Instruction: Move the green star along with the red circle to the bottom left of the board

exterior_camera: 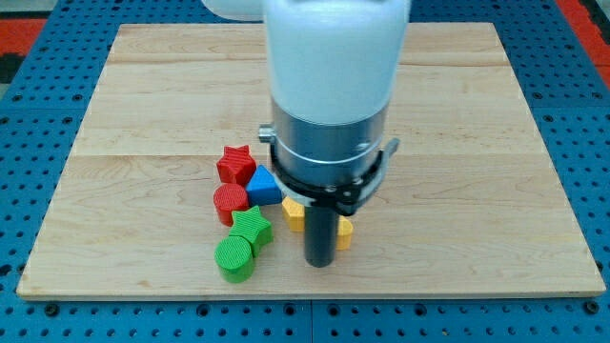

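A pale wooden surface (143,95) is lying on blue pegboard. The green star (252,228) is sitting low and left of centre, touching the red circle (230,203) above it. Both look light, rigid and ridged, likely sliding easily; neither shows a long axis. My tip (318,263) is moving just right of the star; there is no hand to close.

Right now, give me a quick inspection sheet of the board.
Surface: wooden board on a blue pegboard.
Job's things: green star just below the red circle, seemingly touching it.
Clutter: red star, blue triangle, green cylinder, two yellow blocks, partly hidden behind the rod.
Claw: none fitted; my tip right of the green star, between the yellow blocks.
Cables: nothing seen.
Surroundings: red patches at the top corners, dark and grey parts at the left edge.
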You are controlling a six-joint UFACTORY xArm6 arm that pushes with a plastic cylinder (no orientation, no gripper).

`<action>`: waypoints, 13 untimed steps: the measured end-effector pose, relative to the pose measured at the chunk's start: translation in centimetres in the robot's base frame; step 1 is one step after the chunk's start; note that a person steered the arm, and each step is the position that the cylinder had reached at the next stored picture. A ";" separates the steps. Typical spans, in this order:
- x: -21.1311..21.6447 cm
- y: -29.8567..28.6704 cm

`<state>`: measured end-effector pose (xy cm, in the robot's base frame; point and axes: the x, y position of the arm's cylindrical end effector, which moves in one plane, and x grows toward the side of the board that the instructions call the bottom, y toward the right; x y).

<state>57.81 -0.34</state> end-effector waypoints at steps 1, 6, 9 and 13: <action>-1.4 -3.6; -3.6 -2.4; -6.9 -5.7; -4.7 -9.4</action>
<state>53.13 -9.76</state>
